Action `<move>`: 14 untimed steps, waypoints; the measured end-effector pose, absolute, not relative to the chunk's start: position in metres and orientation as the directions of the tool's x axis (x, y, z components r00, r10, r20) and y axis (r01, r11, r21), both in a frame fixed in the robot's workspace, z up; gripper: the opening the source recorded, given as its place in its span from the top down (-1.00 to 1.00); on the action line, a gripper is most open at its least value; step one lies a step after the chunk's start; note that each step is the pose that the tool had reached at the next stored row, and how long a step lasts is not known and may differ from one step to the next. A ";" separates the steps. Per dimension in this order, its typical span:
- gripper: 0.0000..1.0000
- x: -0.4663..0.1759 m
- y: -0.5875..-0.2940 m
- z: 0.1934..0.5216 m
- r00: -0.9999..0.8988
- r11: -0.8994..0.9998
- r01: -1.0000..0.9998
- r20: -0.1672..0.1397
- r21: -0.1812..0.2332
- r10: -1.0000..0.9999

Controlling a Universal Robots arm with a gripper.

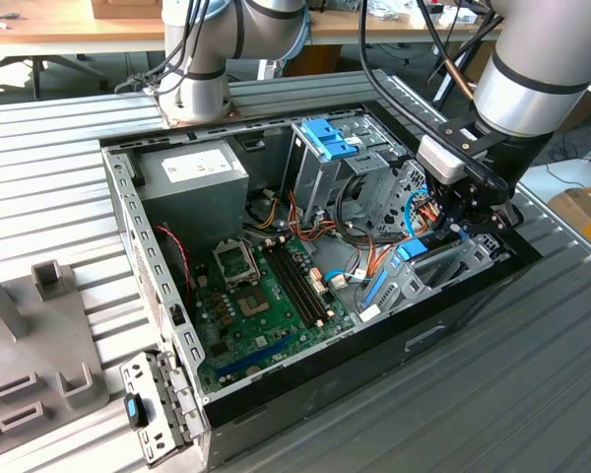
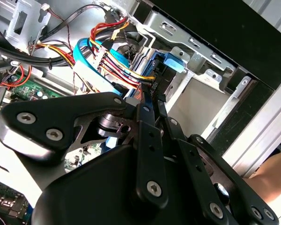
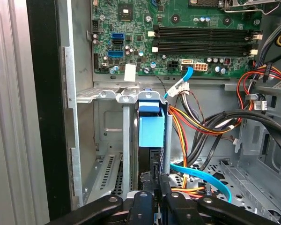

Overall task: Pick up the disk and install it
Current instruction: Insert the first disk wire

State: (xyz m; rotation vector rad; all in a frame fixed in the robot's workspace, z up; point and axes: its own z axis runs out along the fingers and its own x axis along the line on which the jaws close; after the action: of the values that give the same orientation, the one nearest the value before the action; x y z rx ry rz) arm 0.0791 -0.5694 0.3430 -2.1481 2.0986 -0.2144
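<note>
The disk (image 3: 152,131), a black drive in a bright blue carrier, stands on edge in the grey metal bay slot (image 3: 126,140) at the open computer case's front corner. In the exterior view its blue carrier (image 1: 414,251) shows low in the case on that view's right. My gripper (image 1: 463,222) reaches down into the case over it. In both wrist views the fingers (image 3: 147,197) sit close together on either side of the disk's black edge (image 2: 154,86). The gripper (image 3: 155,180) (image 2: 152,96) is shut on the disk.
Bundles of red, yellow and orange wires (image 3: 201,122) and a blue flat cable (image 3: 201,176) lie right beside the slot. The motherboard (image 1: 266,286), power supply (image 1: 192,172) and a cage with a light-blue latch (image 1: 325,138) fill the case. A perforated bracket (image 1: 153,409) lies outside it.
</note>
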 end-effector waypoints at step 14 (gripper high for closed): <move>0.67 0.079 -0.569 0.345 0.020 -0.022 -0.981 0.010 -0.192 -1.000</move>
State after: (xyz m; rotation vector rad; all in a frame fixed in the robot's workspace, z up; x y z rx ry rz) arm 0.0791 -0.5694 0.3454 -2.1459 2.1008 -0.2143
